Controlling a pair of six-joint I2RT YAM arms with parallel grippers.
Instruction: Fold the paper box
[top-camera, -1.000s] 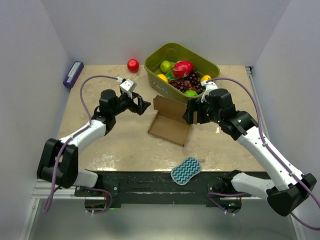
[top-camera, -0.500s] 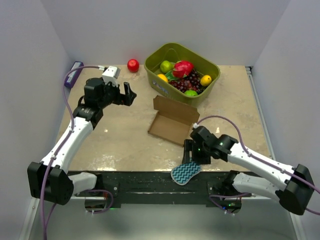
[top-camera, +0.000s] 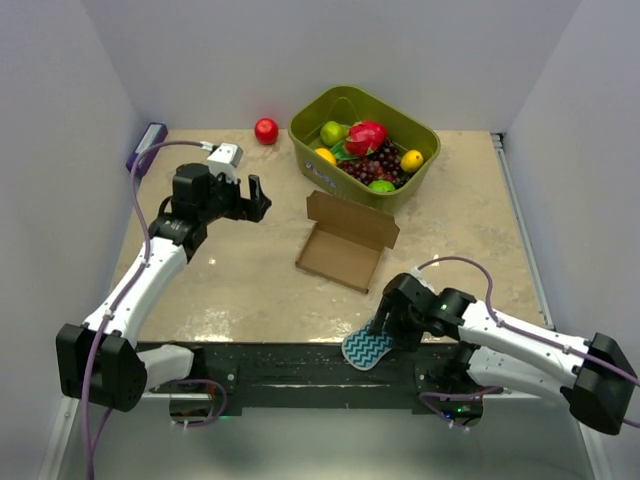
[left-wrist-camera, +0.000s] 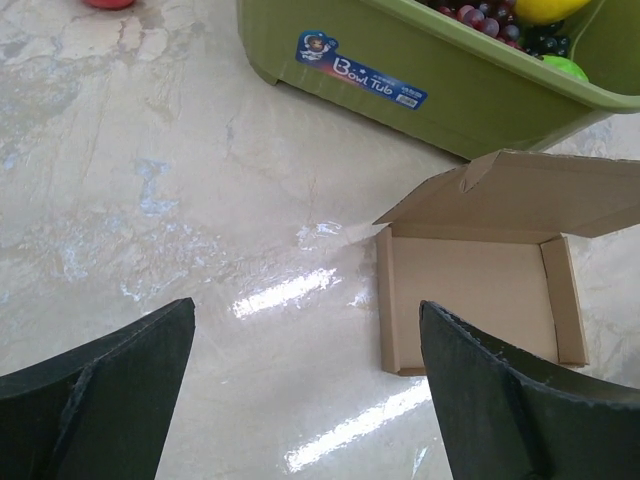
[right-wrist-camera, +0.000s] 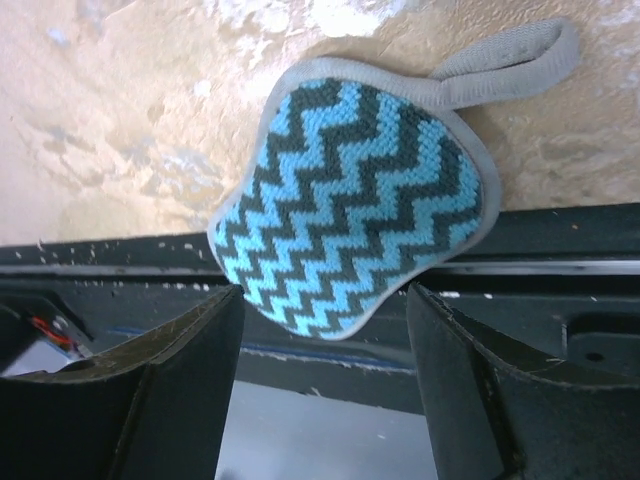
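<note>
Bright, even overhead light leaves white glare streaks on the glossy table (left-wrist-camera: 300, 290); focus sharp.

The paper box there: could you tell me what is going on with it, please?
Neither arm holds the paper box; it lies open and partly folded in the middle of the table, back flap raised. The left gripper hovers open to its left, facing it. The right gripper is open over the teal sponge at the table's near edge, apart from the box.

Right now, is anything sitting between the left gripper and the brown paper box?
No. In the left wrist view, only bare, shiny table lies between the left gripper and the paper box.
</note>
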